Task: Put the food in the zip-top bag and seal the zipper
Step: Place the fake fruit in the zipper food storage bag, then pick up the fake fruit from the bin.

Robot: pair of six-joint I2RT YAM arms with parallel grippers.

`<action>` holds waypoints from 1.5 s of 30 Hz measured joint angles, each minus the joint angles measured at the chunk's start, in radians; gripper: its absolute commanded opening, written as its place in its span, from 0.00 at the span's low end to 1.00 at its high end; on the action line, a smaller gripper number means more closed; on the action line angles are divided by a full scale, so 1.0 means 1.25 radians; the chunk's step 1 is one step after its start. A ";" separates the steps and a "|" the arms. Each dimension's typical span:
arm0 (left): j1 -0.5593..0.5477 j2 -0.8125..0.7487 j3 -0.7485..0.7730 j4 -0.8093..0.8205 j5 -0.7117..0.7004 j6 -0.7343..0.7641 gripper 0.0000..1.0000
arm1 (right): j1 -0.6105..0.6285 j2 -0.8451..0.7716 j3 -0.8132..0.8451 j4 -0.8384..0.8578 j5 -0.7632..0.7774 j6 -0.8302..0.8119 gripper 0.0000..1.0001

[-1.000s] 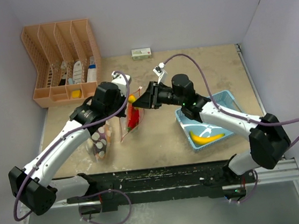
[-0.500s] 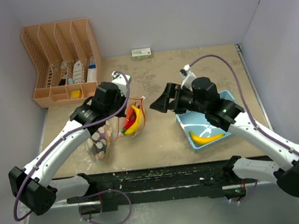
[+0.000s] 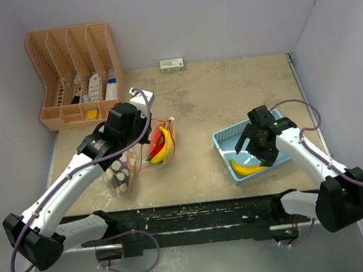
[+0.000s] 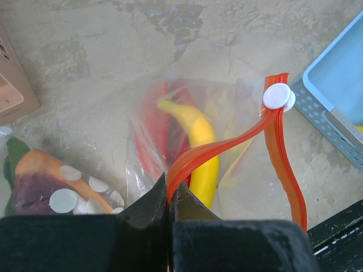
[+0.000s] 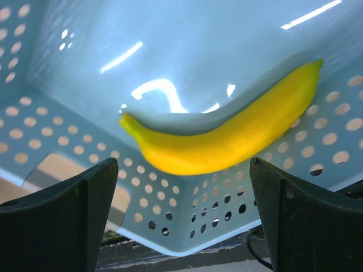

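The clear zip-top bag [image 3: 165, 152] stands left of centre, its mouth held up. My left gripper [image 4: 169, 195] is shut on the red-orange zipper [image 4: 227, 144], which carries a white slider [image 4: 278, 95]. Food lies inside the bag: a yellow banana-like piece [image 4: 198, 136] and red chilies [image 4: 152, 133]. A white-dotted clear part holding green and orange pieces [image 4: 45, 190] lies under my left arm. Over the light blue basket [image 3: 229, 136], my right gripper [image 3: 257, 153] hangs open. A yellow banana [image 5: 238, 136] lies in the basket just beyond its fingers [image 5: 74, 215], untouched.
A peach desk organizer [image 3: 76, 76] with small items stands at the back left. A small white box [image 3: 172, 65] lies by the back wall. The basket's corner [image 4: 340, 96] is close to the right of the bag mouth. Walls close in the left, back and right sides.
My right gripper has pulled back from the bag mouth to above the basket and has opened wide. A yellow piece now lies in the bag. The left gripper keeps its hold.
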 measured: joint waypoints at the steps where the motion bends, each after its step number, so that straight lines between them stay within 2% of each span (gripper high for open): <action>1: 0.000 -0.005 -0.003 0.001 0.000 -0.001 0.00 | -0.018 0.003 -0.004 0.001 -0.002 -0.001 0.99; 4: 0.000 -0.009 -0.008 0.002 0.000 0.000 0.00 | -0.048 0.044 -0.007 -0.002 -0.005 -0.010 0.99; 13: 0.000 -0.011 -0.010 0.001 -0.008 0.001 0.00 | -0.053 0.200 -0.013 -0.001 -0.039 -0.051 1.00; 18: 0.000 -0.014 -0.010 -0.001 -0.013 0.000 0.00 | -0.052 0.236 -0.031 0.060 -0.042 -0.054 0.94; 22: 0.000 -0.014 -0.014 -0.001 -0.014 0.000 0.00 | -0.052 0.220 -0.029 0.095 -0.018 -0.055 0.71; 23: 0.000 -0.014 -0.014 -0.002 -0.014 0.000 0.00 | -0.052 0.212 -0.029 0.100 -0.012 -0.055 0.60; 27: 0.000 -0.014 -0.014 -0.003 -0.014 0.000 0.00 | -0.052 0.162 -0.021 0.123 0.016 -0.063 0.28; 29: 0.000 -0.014 -0.014 -0.003 -0.014 0.000 0.00 | -0.052 0.143 -0.014 0.132 0.030 -0.065 0.07; 30: 0.000 -0.014 -0.014 -0.004 -0.014 0.000 0.00 | -0.052 0.135 -0.012 0.136 0.033 -0.067 0.00; 37: 0.000 -0.014 -0.014 -0.006 -0.014 0.000 0.00 | -0.052 0.072 -0.012 0.142 0.049 -0.091 0.00; 41: 0.000 -0.014 -0.014 -0.007 -0.016 0.000 0.00 | -0.052 -0.061 0.006 0.121 0.055 -0.123 0.00; 45: 0.000 -0.014 -0.014 -0.008 -0.016 0.000 0.00 | -0.052 -0.219 0.085 0.118 0.054 -0.164 0.00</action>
